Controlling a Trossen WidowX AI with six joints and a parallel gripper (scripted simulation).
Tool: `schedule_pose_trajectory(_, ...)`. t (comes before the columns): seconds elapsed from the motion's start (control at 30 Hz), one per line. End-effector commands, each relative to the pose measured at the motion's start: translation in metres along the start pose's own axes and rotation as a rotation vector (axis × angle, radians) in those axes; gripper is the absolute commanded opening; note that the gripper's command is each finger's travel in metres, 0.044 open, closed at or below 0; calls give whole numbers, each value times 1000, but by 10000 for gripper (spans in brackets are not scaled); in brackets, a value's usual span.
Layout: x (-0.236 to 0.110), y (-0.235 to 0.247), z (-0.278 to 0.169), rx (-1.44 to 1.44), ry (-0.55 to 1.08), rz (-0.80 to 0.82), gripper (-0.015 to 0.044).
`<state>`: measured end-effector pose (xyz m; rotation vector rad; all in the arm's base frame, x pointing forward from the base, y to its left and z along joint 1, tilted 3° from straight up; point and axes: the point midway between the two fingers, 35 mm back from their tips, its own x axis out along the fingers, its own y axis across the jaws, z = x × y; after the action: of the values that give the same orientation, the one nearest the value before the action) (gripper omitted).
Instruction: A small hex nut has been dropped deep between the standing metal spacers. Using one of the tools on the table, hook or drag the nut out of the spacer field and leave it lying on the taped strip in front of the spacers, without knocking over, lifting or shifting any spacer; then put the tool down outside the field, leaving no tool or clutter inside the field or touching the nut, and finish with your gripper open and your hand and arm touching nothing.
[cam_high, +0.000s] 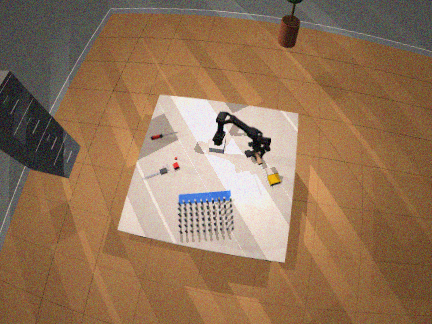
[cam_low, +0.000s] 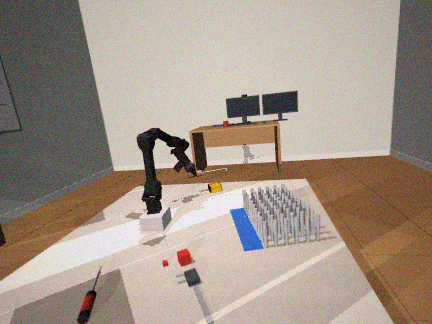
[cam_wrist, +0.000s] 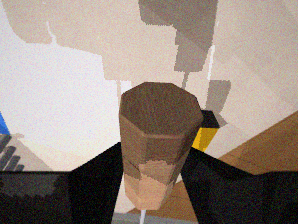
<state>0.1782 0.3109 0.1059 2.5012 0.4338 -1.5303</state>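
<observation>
End effector (cam_high: 259, 159) clamped on the wooden tool handle (cam_wrist: 152, 140), right of frame centre. Spacers (cam_high: 206, 219) and strip (cam_high: 205, 197) lie lower left of it; nut hidden among them.

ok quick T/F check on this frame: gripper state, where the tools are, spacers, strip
1. The gripper is shut on a brown wooden-handled tool. True.
2. The red-handled screwdriver lies inside the spacer field. False: it lies on the mat far from the spacers, at the opposite side.
3. The blue taped strip runs along one edge of the spacers. True.
4. Several spacers have toppled. False: all that show stand upright in their rows.
5. The yellow block sits on the strip. False: it lies apart from it, near the gripper.
</observation>
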Motion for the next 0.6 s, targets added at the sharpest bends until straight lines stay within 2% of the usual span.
schedule_pose_trajectory(0.0,5,-1,0,-2,9,2,0)
schedule_pose_trajectory(0.57,23,-3,8,-2,9,2,0)
